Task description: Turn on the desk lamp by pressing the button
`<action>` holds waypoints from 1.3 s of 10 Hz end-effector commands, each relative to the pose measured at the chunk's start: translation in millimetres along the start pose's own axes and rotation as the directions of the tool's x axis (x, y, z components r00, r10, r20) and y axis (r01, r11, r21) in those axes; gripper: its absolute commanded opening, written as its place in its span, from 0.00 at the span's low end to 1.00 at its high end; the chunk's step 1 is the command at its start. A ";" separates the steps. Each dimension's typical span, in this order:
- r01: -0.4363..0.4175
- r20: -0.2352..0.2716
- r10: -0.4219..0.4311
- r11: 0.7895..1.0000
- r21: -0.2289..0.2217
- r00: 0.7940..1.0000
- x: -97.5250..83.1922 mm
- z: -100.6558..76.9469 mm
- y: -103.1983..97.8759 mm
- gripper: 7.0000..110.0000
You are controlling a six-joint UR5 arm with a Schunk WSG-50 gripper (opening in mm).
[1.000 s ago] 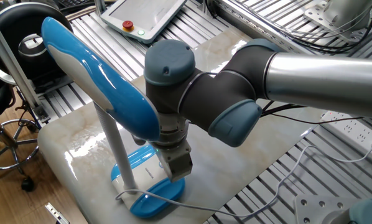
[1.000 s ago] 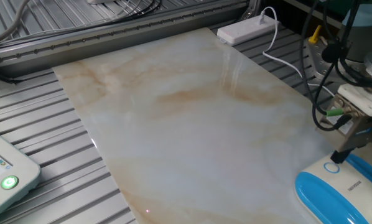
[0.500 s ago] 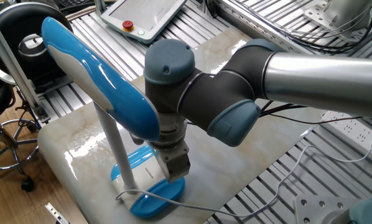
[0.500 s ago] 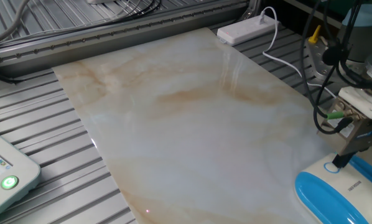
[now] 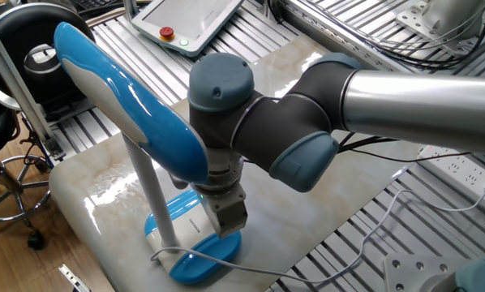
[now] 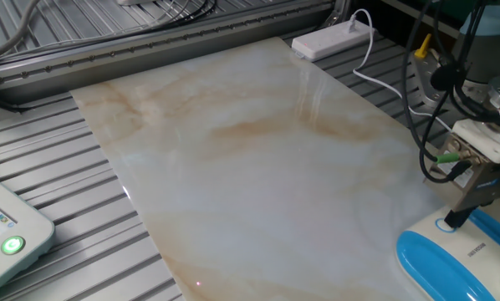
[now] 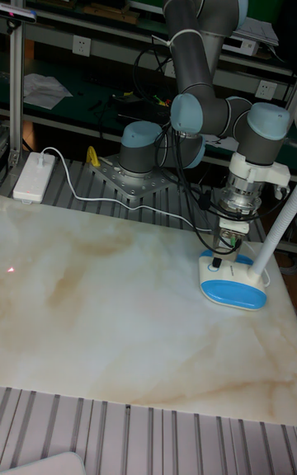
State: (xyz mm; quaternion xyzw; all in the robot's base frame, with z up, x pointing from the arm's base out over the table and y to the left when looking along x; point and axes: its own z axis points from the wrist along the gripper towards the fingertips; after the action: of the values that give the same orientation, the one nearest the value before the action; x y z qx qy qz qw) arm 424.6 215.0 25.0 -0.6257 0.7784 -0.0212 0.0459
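The dark claw (image 6: pixel 456 221) points straight down and its tip touches the small round white button with a thin blue ring (image 6: pixel 445 225) on the white part of the lamp base; whether the fingers are apart or together I cannot tell, because in every view the tip looks like one narrow dark piece. In one fixed view the claw (image 5: pixel 229 217) is partly hidden behind the lamp head, and the button is not visible there. The glossy sky-blue and white plastic desk lamp (image 5: pixel 137 122) stands near the corner of the worktop (image 6: pixel 250 167), a smooth polished slab with beige marble veins. Its long oval head is tilted, its slim white stem (image 5: pixel 149 195) rises from the oval blue-and-white base (image 7: pixel 235 282), and a thin white cord (image 5: pixel 251 268) leaves the base. The grey metal arm (image 7: pixel 202 54) with blue-grey joint caps bends over from behind, its wrist vertical above the base.
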 end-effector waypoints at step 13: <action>-0.010 0.007 0.009 1.000 0.009 1.000 3.3 5.4 -2.7 0.00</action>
State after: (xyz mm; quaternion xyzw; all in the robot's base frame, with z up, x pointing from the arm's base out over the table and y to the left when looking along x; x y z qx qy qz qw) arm 426.5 210.4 17.5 -0.6260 0.7779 -0.0262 0.0477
